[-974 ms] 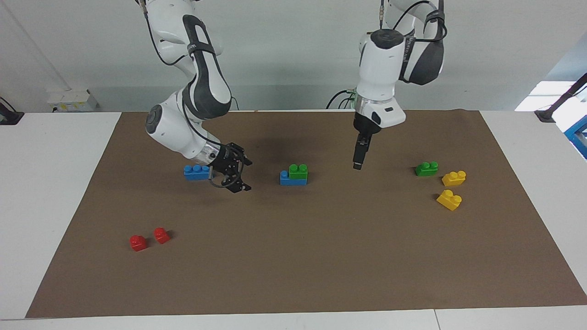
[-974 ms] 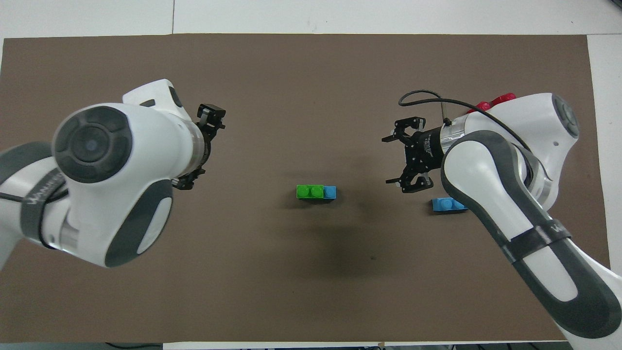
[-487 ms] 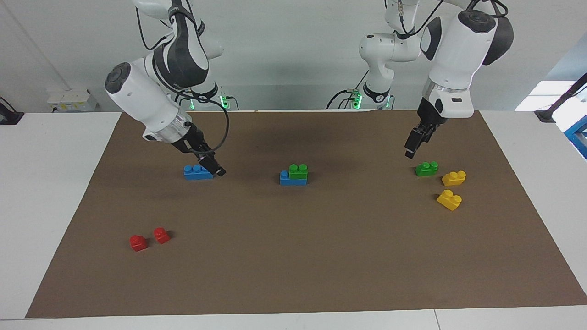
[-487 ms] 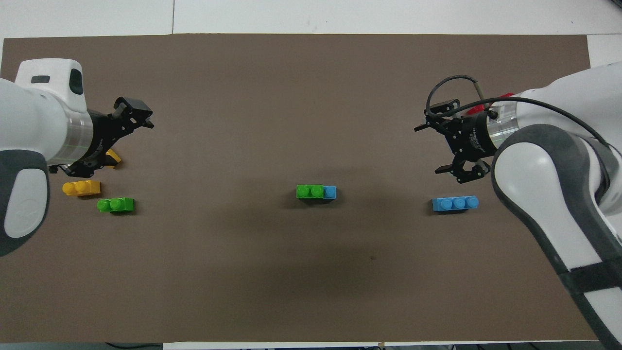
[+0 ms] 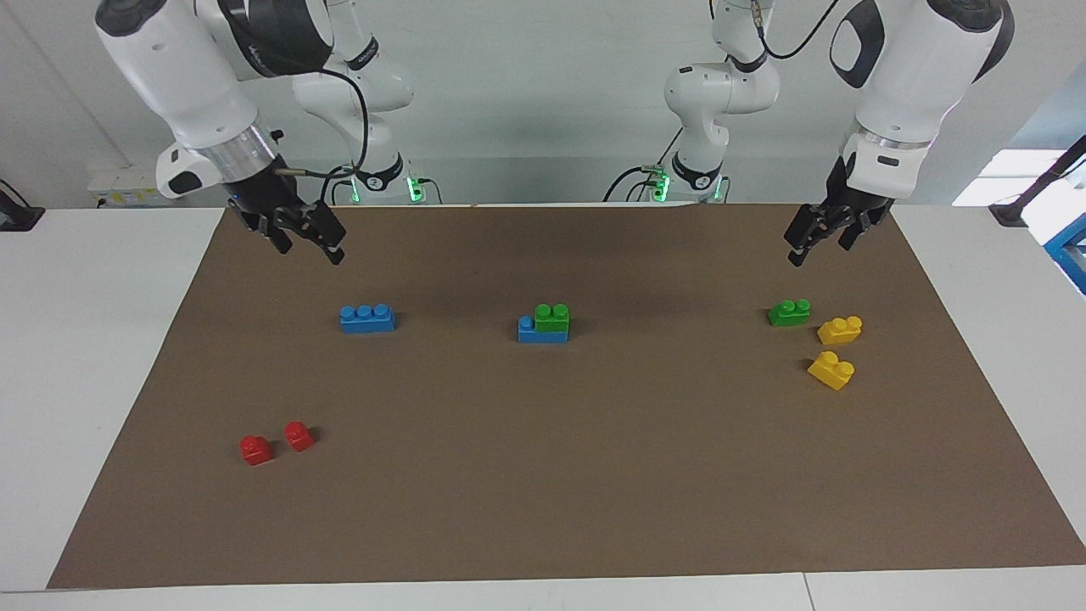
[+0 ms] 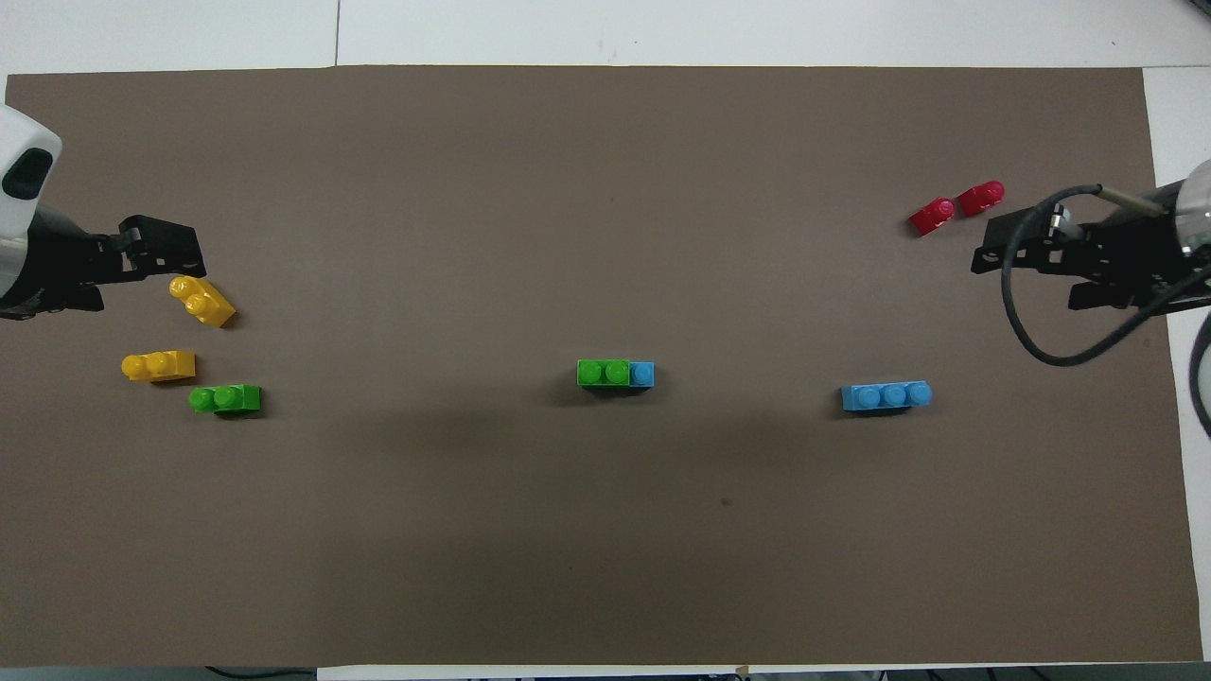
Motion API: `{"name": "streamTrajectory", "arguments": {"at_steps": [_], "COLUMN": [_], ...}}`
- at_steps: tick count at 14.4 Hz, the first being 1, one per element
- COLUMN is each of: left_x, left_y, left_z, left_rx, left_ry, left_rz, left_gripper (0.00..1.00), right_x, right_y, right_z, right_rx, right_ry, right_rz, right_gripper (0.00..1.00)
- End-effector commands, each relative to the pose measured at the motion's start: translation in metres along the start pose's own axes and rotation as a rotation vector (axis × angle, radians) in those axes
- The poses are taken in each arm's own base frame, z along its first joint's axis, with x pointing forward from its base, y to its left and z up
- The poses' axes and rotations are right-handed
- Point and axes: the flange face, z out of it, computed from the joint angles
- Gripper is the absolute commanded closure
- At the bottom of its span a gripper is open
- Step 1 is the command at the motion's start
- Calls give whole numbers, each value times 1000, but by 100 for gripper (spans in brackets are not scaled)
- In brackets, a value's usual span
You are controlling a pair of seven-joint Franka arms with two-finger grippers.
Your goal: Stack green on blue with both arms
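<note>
1. Facing view shows one stack done: a green brick (image 5: 552, 317) sits on a blue brick (image 5: 541, 329) at the middle of the brown mat (image 5: 543, 509), covering two of its studs and leaving the stud toward my right arm's end bare.
2. My left pincer (image 5: 821, 237) hangs up in the air over the mat's edge at my left arm's end, fingers apart and holding nothing. My right pincer (image 5: 307, 237) hangs over the mat's edge at my right arm's end, likewise apart and empty.
3. The loose green brick (image 5: 789, 312) lies on the mat toward my left arm's end, just beside two yellow bricks (image 5: 839, 329). The loose blue brick (image 5: 367, 318) lies toward my right arm's end, well apart from the stack. Two small red bricks (image 5: 274, 443) lie farther from me at that end.
4. I judge the step in hand to be a pause between stacks: both arms drawn back, one pair left to join.
5. The next move calls for my left pincer to come down on the loose green brick without nudging the yellow ones, while my right steadies or fetches the loose blue brick.
6. A second ago both pincers hung nearer the middle stack, only my right one fairly low; since then both have risen and swung out to their own ends. No brick has moved.
</note>
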Motion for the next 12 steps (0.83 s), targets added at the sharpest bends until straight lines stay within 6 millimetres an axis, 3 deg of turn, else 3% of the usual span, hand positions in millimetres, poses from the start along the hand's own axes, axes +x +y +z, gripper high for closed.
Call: {"name": "streamTrajectory", "arguments": {"at_steps": [1,5,12], "left_x": [-3,-4,-6], "left_y": [-18,-17,-13], "left_z": [-13,-41,-36], "left_rx": [-4,-3,3], "left_ry": [-27,-25,-45], "left_rz": [68,104,108], "left_gripper": [0,0,0], "right_x": [-4,-4,4], "right_y": [3,8,40], "right_z": [-24,-33,-35], "right_rx": [-69,-71,-75], "right_ry": [-6,-9,-15], "right_rz": [-157,-175,-117], "right_gripper": [0,0,0]}}
